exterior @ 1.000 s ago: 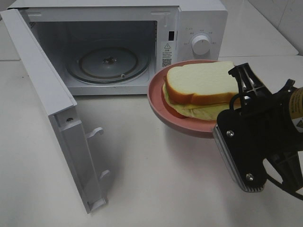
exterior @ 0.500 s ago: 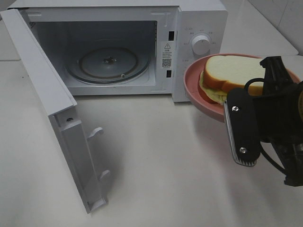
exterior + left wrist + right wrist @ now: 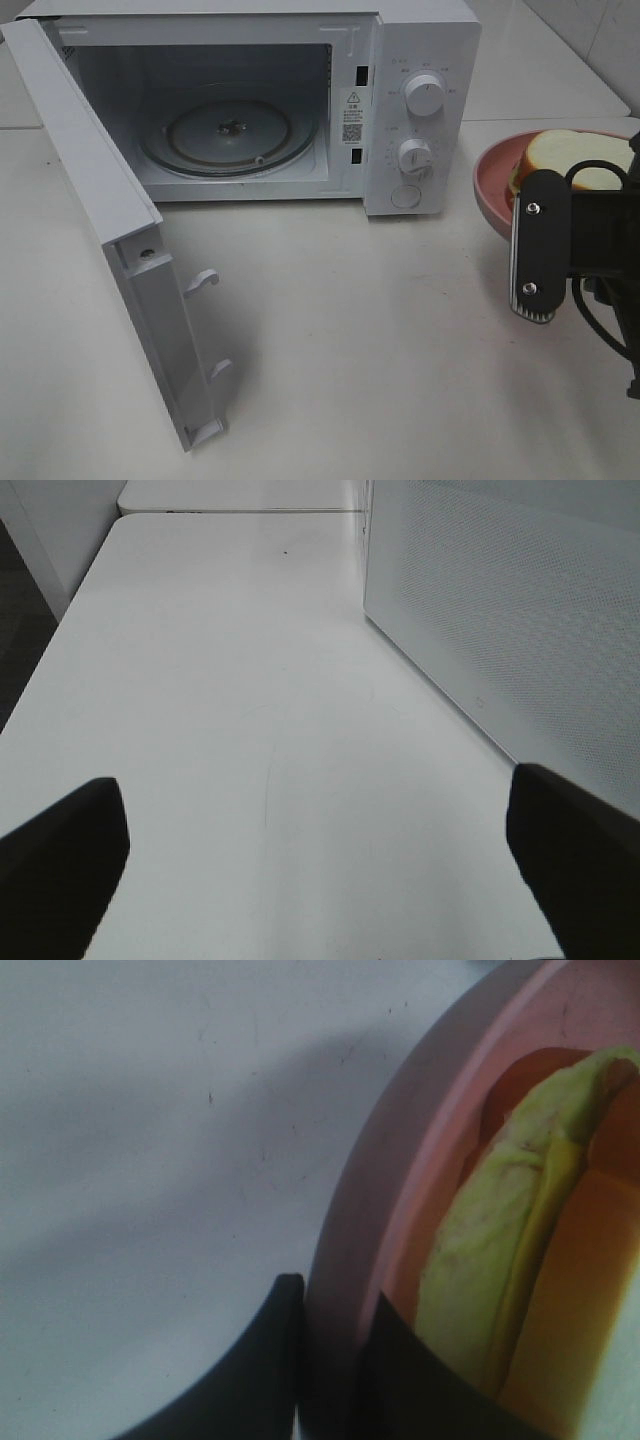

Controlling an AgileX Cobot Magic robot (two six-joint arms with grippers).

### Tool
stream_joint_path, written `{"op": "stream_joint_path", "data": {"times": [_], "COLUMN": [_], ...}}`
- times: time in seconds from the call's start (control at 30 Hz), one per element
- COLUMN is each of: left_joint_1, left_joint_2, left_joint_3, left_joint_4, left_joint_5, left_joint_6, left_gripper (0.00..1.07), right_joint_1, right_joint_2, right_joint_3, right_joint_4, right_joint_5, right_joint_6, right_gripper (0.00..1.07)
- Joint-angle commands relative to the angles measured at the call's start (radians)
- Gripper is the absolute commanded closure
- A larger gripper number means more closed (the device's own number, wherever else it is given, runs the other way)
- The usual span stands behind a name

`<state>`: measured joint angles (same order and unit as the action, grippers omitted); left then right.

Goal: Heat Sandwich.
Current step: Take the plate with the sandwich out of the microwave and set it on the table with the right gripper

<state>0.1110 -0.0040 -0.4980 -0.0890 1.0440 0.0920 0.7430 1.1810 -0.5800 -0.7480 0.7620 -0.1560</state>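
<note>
The right gripper point(image 3: 330, 1360) is clamped nearly closed on the rim of the pink plate point(image 3: 490, 190), one finger outside the rim and one inside, carrying the sandwich point(image 3: 570, 158) at the far right, beside the control panel of the microwave point(image 3: 420, 60). The open cavity and its turntable point(image 3: 228, 132) lie toward nine o'clock of the plate. The left gripper point(image 3: 320, 850) is spread wide and holds nothing.

Sandwich point(image 3: 575, 160) on plate point(image 3: 490, 185), right of microwave point(image 3: 420, 60)
</note>
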Motion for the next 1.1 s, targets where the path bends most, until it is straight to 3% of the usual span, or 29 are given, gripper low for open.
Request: {"op": "stream_joint_path", "data": {"times": [0.03, 0.53, 1.1], "left_joint_1": [0.003, 0.003, 0.003], "left_joint_2": [-0.021, -0.021, -0.021], "left_joint_3": [0.003, 0.003, 0.003], "left_joint_4": [-0.005, -0.005, -0.005], "left_joint_5": [-0.008, -0.008, -0.008], "left_joint_6": [-0.003, -0.003, -0.003], "left_gripper": [0.1, 0.1, 0.1], "right_joint_1": [0.003, 0.003, 0.0], "right_joint_2": [-0.014, -0.014, -0.014], "right_joint_3": [-0.002, -0.002, -0.002], "right_joint_4": [-0.033, -0.032, -0.031], "right_joint_5": [0.066, 0.243, 0.276], "right_joint_6": [0.103, 0.421, 0.651], "right_gripper": [1.06, 1.05, 1.04]}}
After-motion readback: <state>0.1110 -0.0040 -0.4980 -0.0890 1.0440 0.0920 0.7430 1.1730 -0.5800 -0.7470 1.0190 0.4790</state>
